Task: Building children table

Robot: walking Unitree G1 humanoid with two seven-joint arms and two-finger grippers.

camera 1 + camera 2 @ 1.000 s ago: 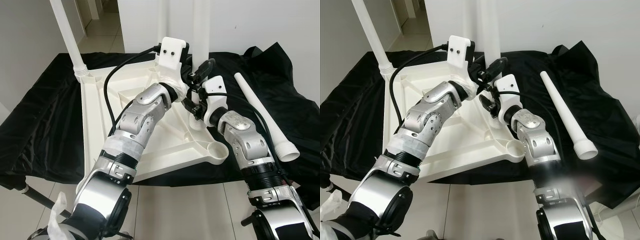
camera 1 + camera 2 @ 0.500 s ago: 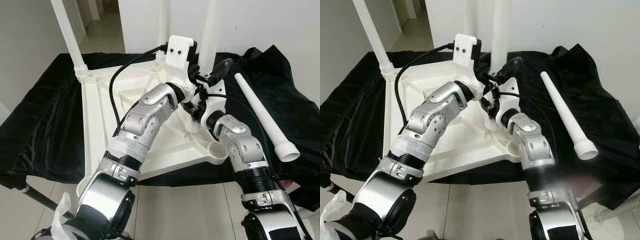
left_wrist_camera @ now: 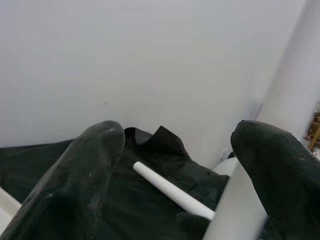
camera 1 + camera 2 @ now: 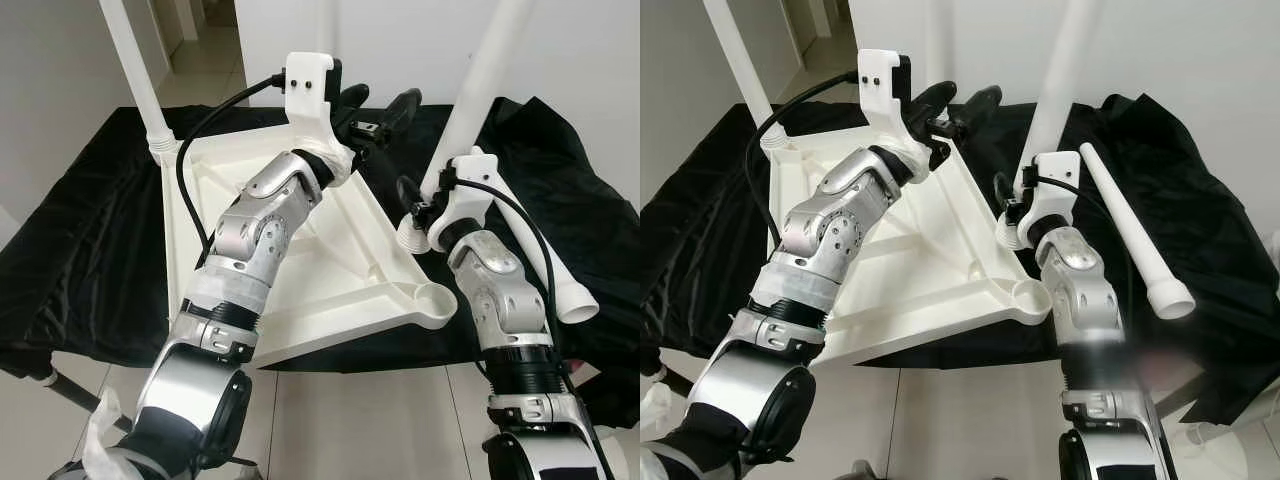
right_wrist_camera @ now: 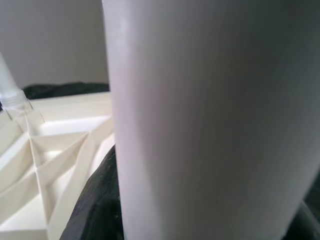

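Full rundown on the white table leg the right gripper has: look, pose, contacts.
The white plastic table leg is a smooth round tube with a flared, ribbed collar at its lower end. It is held off the upside-down white tabletop, tilted with its top leaning to the robot's right and running out of frame. The right gripper grips it just above the collar. The collar end hangs above the black cloth, not seated in any socket.
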